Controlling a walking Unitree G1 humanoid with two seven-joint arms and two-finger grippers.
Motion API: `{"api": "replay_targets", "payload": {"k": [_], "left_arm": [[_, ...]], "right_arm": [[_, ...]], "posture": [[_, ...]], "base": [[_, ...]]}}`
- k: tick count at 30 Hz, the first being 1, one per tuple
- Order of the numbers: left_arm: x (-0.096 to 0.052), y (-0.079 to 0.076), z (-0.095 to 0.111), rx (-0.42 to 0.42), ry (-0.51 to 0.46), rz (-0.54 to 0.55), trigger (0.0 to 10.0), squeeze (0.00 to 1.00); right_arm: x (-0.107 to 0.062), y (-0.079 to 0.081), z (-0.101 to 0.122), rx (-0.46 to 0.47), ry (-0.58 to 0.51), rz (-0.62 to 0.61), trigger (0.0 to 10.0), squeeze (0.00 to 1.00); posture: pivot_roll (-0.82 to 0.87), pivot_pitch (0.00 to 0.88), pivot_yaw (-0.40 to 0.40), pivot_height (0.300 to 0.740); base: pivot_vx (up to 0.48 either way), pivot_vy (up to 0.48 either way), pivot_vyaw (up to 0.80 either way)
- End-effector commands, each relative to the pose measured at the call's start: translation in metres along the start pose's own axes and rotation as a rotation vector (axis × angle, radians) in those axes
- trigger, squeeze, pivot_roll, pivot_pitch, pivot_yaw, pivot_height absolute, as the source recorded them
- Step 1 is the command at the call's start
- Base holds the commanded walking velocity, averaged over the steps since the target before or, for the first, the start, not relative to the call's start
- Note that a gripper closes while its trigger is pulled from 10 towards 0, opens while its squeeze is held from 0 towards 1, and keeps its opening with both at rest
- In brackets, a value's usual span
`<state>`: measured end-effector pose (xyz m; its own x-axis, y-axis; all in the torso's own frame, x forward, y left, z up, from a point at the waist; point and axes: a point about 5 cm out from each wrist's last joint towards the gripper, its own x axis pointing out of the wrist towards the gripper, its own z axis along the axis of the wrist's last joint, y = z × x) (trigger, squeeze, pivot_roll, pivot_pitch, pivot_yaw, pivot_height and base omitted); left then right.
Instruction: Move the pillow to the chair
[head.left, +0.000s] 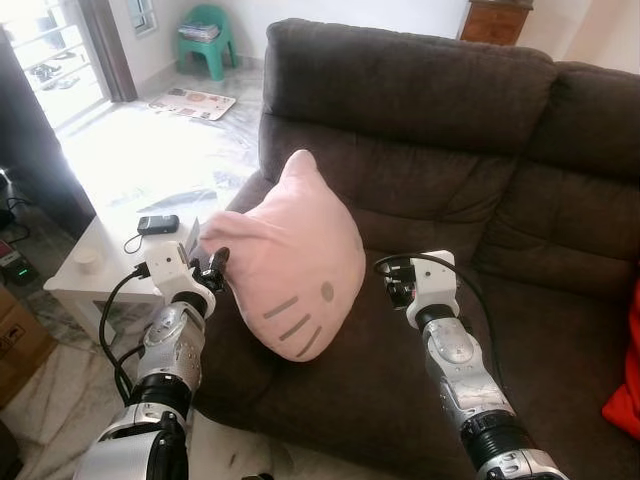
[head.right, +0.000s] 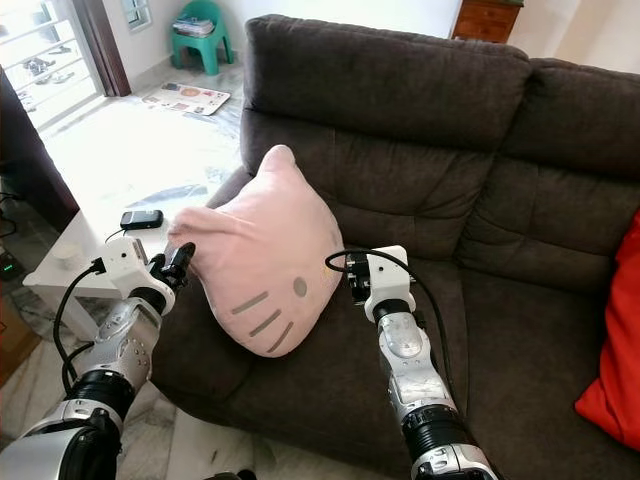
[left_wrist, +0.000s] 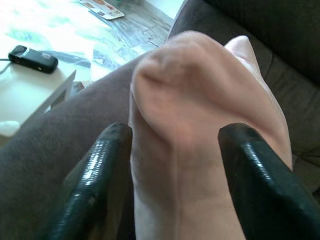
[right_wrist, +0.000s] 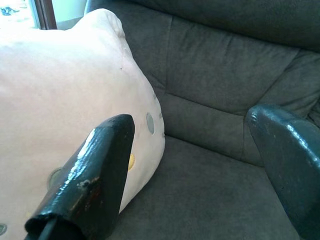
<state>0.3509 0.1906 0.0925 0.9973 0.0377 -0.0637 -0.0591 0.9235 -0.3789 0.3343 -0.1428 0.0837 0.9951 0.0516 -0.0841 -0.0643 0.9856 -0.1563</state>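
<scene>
This is looking like a home living room. A dark brown sofa (head.left: 450, 150) is taking up most of the view, a pink cat-face pillow (head.left: 290, 260) is sitting on it, a white side table (head.left: 100, 260) is standing beside its arm, and a green plastic chair (head.left: 205, 35) is standing on the sunlit tiled floor (head.left: 150, 150).

Head views downward over sofa (head.left: 450, 150); wrist views close on pillow (left_wrist: 200, 125).

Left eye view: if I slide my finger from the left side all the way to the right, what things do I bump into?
White side table → left gripper, open at the pillow's corner → pink pillow → right gripper, open beside the pillow → brown sofa seat → red cushion at the edge.
</scene>
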Motion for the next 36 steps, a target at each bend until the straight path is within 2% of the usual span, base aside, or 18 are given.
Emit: {"api": "replay_targets", "payload": {"k": [1,3,4,5,6,8,11,14,15,17,18,19,26,29,32,36], "left_arm": [[-0.003,-0.001,0.005,0.06,-0.034,-0.023,10.0,1.0],[-0.007,-0.002,0.008,0.135,-0.063,-0.041,10.0,1.0],[-0.01,-0.003,0.009,0.173,-0.077,-0.05,10.0,0.64],[-0.017,-0.003,0.012,0.288,-0.106,-0.058,10.0,0.0],[-0.027,0.0,0.014,0.339,-0.135,-0.054,10.0,0.0],[-0.029,0.0,0.014,0.342,-0.14,-0.053,10.0,0.0],[-0.05,0.01,0.017,0.406,-0.19,0.001,10.0,0.0],[-0.061,0.013,0.015,0.419,-0.203,0.033,10.0,0.0],[-0.069,0.016,0.012,0.434,-0.196,0.062,10.0,0.0],[-0.075,0.018,0.007,0.479,-0.175,0.072,10.0,0.0],[-0.076,0.018,0.005,0.504,-0.165,0.069,10.0,0.0],[-0.079,0.019,0.001,0.494,-0.147,0.063,10.0,0.0],[-0.082,0.023,-0.004,0.514,-0.114,0.066,10.0,0.0],[-0.083,0.029,-0.009,0.51,-0.09,0.073,10.0,0.0],[-0.084,0.031,-0.012,0.507,-0.079,0.079,10.0,0.0],[-0.086,0.035,-0.017,0.468,-0.067,0.099,10.0,0.0]], "right_arm": [[0.0,-0.003,0.004,0.01,-0.019,-0.011,10.0,0.0],[-0.001,-0.004,0.004,0.022,-0.038,-0.008,10.0,0.0],[-0.002,-0.005,0.004,0.028,-0.048,-0.004,10.0,0.0],[-0.005,-0.005,0.002,0.037,-0.067,0.005,10.0,0.0],[-0.008,-0.006,-0.001,0.064,-0.069,0.008,10.0,0.0],[-0.008,-0.006,-0.002,0.071,-0.069,0.007,10.0,0.0],[-0.014,-0.011,-0.012,0.15,-0.043,-0.027,10.0,0.0],[-0.017,-0.016,-0.019,0.161,-0.033,-0.042,10.0,0.0],[-0.021,-0.022,-0.026,0.174,-0.02,-0.064,10.0,0.0],[-0.025,-0.03,-0.033,0.179,-0.002,-0.09,10.0,0.0],[-0.026,-0.034,-0.035,0.175,0.004,-0.099,10.0,0.0],[-0.03,-0.043,-0.043,0.153,0.03,-0.126,10.0,0.0],[-0.04,-0.061,-0.055,0.117,0.06,-0.163,10.0,0.0],[-0.048,-0.074,-0.064,0.108,0.086,-0.194,10.0,0.0],[-0.051,-0.077,-0.068,0.109,0.097,-0.19,10.0,0.0],[-0.053,-0.071,-0.071,0.118,0.102,-0.169,10.0,0.0]], "posture": [[0.06,0.022,-0.043,0.74],[0.06,0.029,-0.039,0.74],[0.06,0.029,-0.039,0.74],[0.06,0.028,-0.035,0.74],[0.06,0.028,-0.035,0.74],[0.06,0.028,-0.035,0.74],[0.08,0.029,-0.027,0.74],[0.08,0.026,-0.026,0.74],[0.08,0.019,-0.022,0.74],[0.08,0.013,-0.017,0.74],[0.08,0.011,-0.014,0.74],[0.08,0.007,-0.009,0.74],[0.07,0.0,0.008,0.74],[0.06,0.0,0.021,0.74],[0.06,0.0,0.025,0.74],[0.05,0.0,0.03,0.74]], "base": [[0.0,0.0,0.0],[0.0,0.0,0.0],[0.0,0.0,0.0],[0.0,0.0,0.0],[0.0,0.0,0.0],[0.0,0.0,0.0],[0.0,0.0,0.0],[0.0,0.0,0.0],[0.0,0.0,0.0],[0.0,0.0,0.0],[0.0,0.0,0.0],[0.0,0.0,0.0],[0.0,0.0,0.0],[0.0,0.0,0.0],[0.0,0.0,0.0],[0.0,0.0,0.0]]}}
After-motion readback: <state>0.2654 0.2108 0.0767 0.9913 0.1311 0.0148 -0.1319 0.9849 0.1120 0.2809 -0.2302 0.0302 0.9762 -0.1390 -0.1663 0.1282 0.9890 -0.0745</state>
